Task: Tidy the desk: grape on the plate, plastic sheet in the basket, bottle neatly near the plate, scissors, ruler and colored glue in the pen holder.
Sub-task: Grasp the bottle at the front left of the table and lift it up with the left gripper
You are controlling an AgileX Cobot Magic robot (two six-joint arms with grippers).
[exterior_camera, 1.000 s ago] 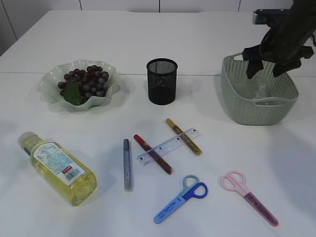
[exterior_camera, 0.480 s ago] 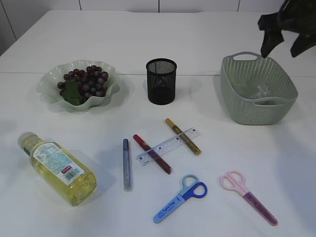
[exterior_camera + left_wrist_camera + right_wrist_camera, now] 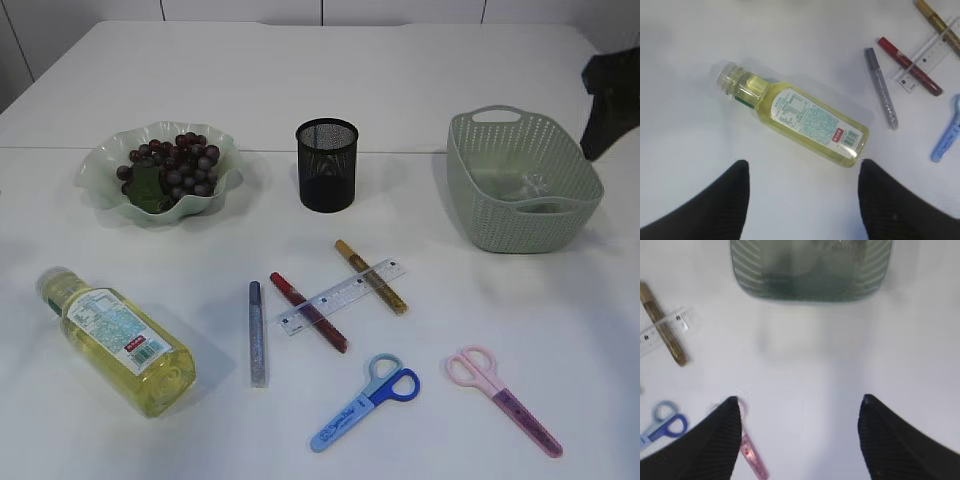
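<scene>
From where I stood, grapes point(image 3: 178, 165) sat on the plate point(image 3: 100, 170); the bottle point(image 3: 118, 340) lay flat under the empty, wide left gripper point(image 3: 802, 200). Glue sticks point(image 3: 310, 311), ruler point(image 3: 343, 296) and scissors point(image 3: 366, 402) waited outside the pen holder point(image 3: 327, 165). Clear plastic sheet point(image 3: 528, 186) lay in the basket point(image 3: 480, 215); the right gripper point(image 3: 800, 437) gaped, empty.

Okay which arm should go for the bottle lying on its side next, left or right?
Left, probably. Its open hand hangs empty right above the yellow plastic bottle, framing it in the left wrist view. The right hand is across the table by the green woven basket.
</scene>
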